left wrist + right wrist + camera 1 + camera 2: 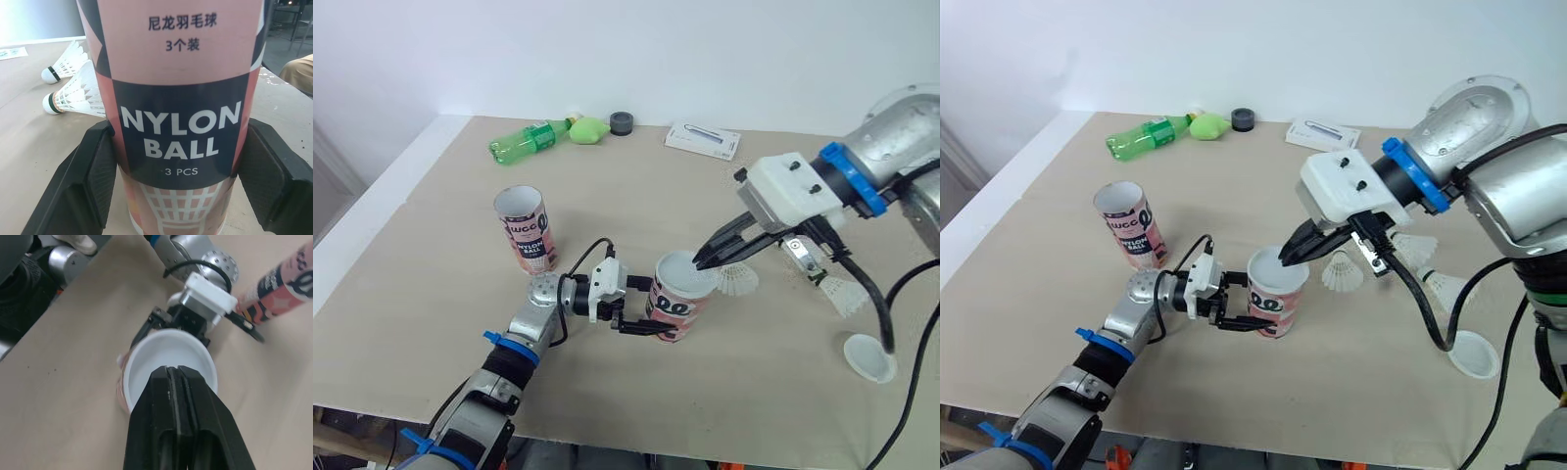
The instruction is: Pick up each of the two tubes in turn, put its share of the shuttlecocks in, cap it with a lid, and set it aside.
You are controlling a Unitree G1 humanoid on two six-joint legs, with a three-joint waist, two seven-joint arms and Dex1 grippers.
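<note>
A pink "Nylon Ball" tube [677,302] stands upright at the table's middle. My left gripper [648,305] is shut on its lower side; in the left wrist view the two black pads [93,181] press its label. A white lid [168,357] sits on top of this tube. My right gripper [702,260] is shut, with nothing between its fingers, and its tips hover just above the lid. A second tube [526,230] stands open-topped to the left. Loose shuttlecocks [736,281] [842,292] lie to the right of the held tube. Another white lid [869,357] lies at the front right.
Along the far edge are a green bottle [524,142], a green soft object [590,128], a grey roll [623,122] and a flat white box [703,140]. The table's front edge runs close below my left arm.
</note>
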